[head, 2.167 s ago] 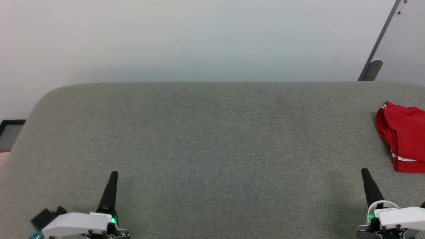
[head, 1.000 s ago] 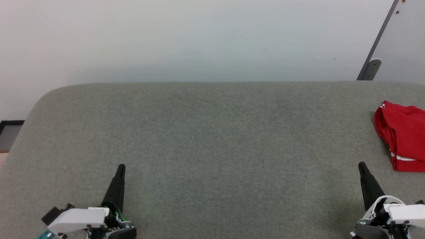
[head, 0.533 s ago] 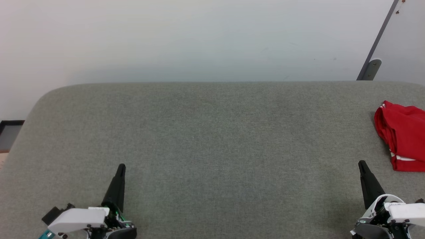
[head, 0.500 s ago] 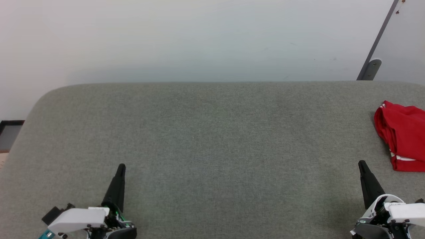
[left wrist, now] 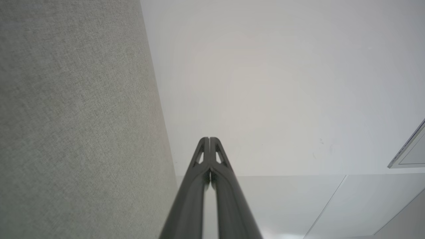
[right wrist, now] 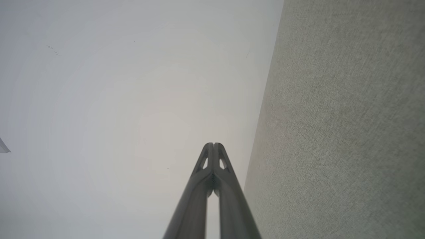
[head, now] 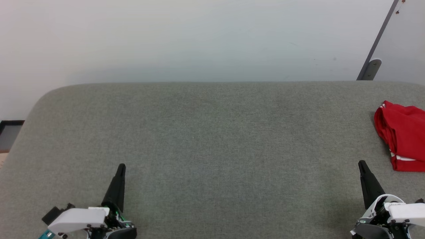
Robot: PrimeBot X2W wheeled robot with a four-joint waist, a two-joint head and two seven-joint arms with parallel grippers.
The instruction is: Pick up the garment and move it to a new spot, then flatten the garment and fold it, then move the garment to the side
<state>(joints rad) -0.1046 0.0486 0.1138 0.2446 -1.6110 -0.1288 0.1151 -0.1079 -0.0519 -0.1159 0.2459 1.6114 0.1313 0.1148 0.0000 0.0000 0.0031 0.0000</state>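
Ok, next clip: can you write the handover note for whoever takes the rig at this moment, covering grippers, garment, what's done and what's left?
Left gripper: shut, empty, at the near left of the grey surface.
Right gripper: shut, empty, at the near right, just short of the garment, not touching it.
Garment: compact red bundle at the surface's right edge, partly cut off in the head view.
Done: unclear; the bundle may be folded and set aside, or untouched.
Left: if untouched, pick up, move to the middle, flatten, fold, set aside.

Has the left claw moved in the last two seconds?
Yes. Against the back edge of the grey cushion, the left claw sits slightly farther up the view and nearer the middle than at first; still for the last second.
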